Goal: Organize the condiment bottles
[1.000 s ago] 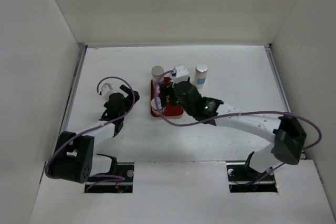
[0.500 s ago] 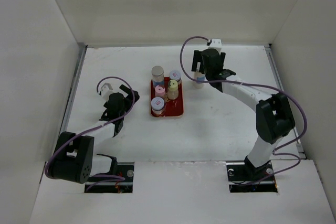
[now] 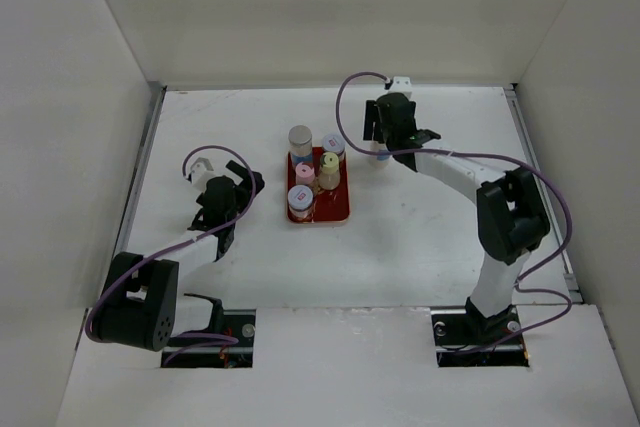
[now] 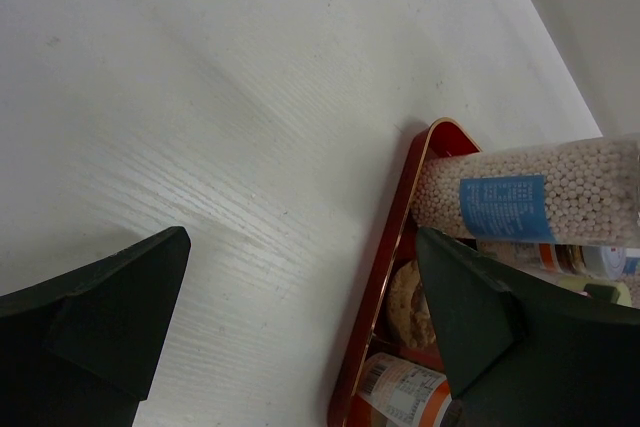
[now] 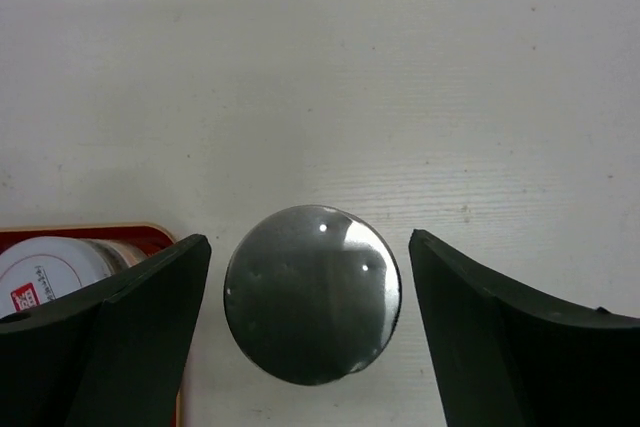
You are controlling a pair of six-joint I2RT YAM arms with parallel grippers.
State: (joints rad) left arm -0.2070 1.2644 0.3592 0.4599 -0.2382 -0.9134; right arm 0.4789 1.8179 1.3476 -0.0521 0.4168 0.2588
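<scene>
A red tray holds several condiment bottles: a silver-capped jar, a blue-labelled one, a pink-capped one, a cream-capped one and a wide jar. One more bottle stands on the table right of the tray, mostly hidden under my right gripper. In the right wrist view its silver cap lies between the open fingers of my right gripper, apart from both. My left gripper is open and empty left of the tray; the left wrist view shows that gripper over bare table.
The left wrist view shows the tray's rim, a bead-filled blue-labelled jar and an orange-labelled jar. The right wrist view shows the tray's corner and a white cap. White walls enclose the table.
My right arm has swung from over the tray to the back right and now sits over the lone silver-capped bottle. The left arm has not moved.
</scene>
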